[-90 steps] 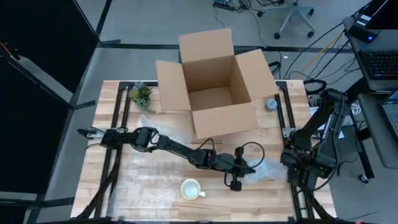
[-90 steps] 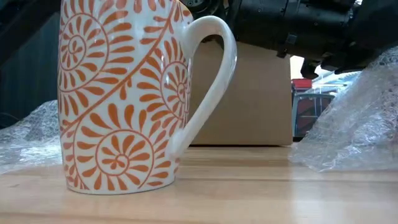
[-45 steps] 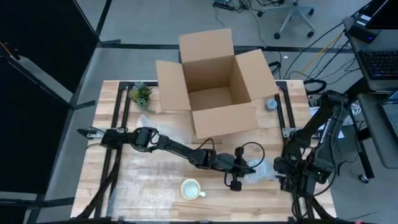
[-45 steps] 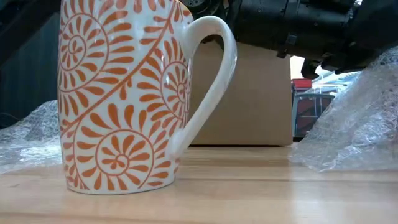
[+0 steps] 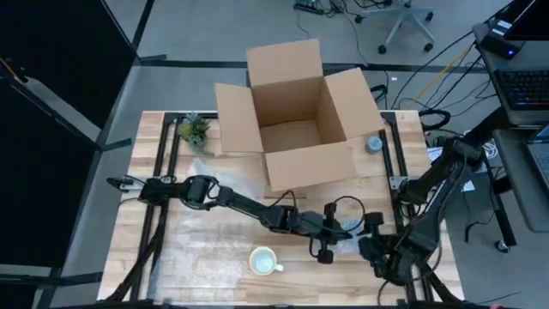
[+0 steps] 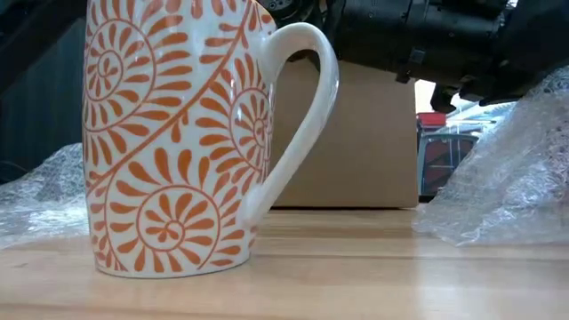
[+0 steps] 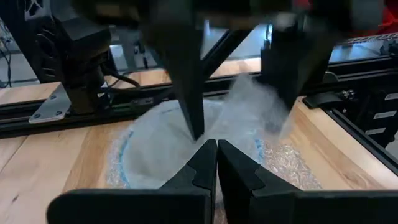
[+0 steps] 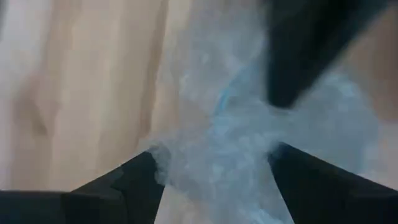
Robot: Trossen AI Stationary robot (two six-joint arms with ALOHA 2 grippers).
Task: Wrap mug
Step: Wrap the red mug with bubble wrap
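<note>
A white mug [image 5: 263, 260] with an orange leaf pattern [image 6: 169, 133] stands upright near the table's front edge, touched by nothing. Clear bubble wrap lies in separate heaps at the table's left and right. The right heap is bunched and bulky [image 6: 516, 169]. My left gripper [image 5: 346, 232] is stretched across the table and shut just short of that heap. My right gripper [image 5: 371, 245] hovers open just right of it, one finger on either side of the bunched wrap [image 8: 224, 143]. I cannot tell whether those fingers touch it. My left gripper holds no wrap between its two shut fingers, coming roughly level from the table's left. The right heap rests on the table.
An open cardboard box [image 5: 296, 120] stands at the far middle of the table, behind the mug in the low view [image 6: 356, 142]. A small green plant [image 5: 196, 130] sits far left, and a small grey round object [image 5: 375, 143] right of the box.
My right gripper has swung from the table's right edge toward the left and near edge, arriving at the right heap of bubble wrap beside my left gripper. The mug and the wrap have stayed where they were.
</note>
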